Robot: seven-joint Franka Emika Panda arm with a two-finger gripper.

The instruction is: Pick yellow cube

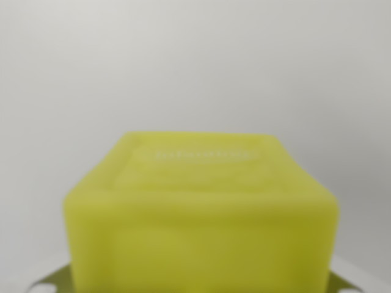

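The yellow cube [201, 213] fills the lower middle of the wrist view, very close to the camera and out of focus. Its top face carries a faint pale raised marking. Only two pale slivers of my gripper [195, 285] show, one at each bottom corner of the cube. The fingers [50, 279] press against the cube's left and right sides and pick up its yellow tint. The cube sits between them, square to the camera, and its underside is hidden.
A plain, blurred grey-white surface [195, 61] lies behind and around the cube.
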